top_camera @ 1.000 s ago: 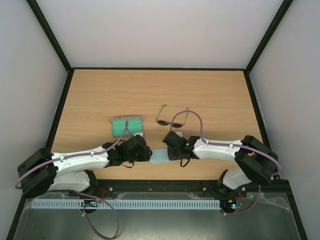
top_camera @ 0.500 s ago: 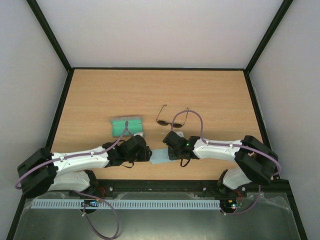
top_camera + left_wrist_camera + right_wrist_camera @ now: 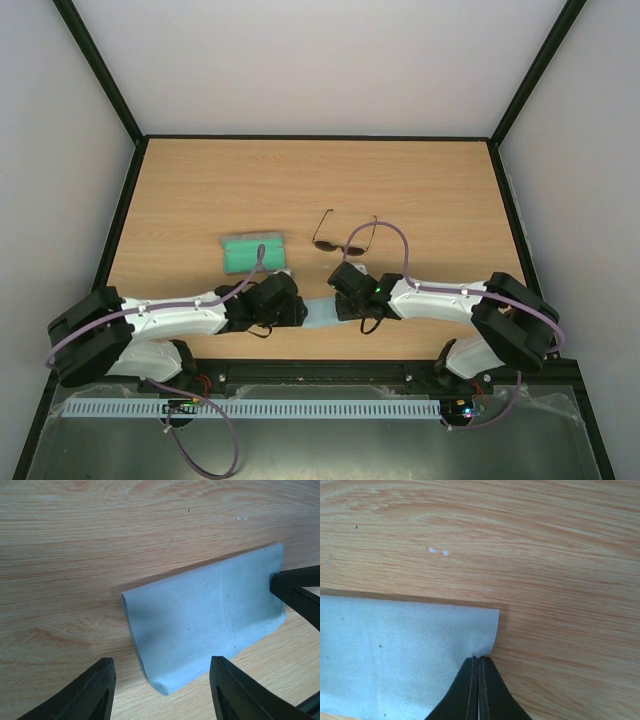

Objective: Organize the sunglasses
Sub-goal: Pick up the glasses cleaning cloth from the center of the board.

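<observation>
Nearest the arms, the right gripper (image 3: 478,662) is pinched tight on a corner of the light blue cloth (image 3: 210,615). The left gripper (image 3: 161,664) is spread wide over the cloth's curled opposite edge (not clamping it). Beyond, the sunglasses (image 3: 343,243), with a thin dark wire frame, rounded dark lenses and unfolded temples, lie on the wooden table (image 3: 300,180) just right of the green-lined grey case (image 3: 252,254).

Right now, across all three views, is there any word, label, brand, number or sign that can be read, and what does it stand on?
None: no text can be read in any view.
The light blue cloth is plain, with only tiny specks.
The open case with green lining and the sunglasses show no marking; they are too small in the top view to rule out fine print.
The table shows only wood grain and two white flecks.
</observation>
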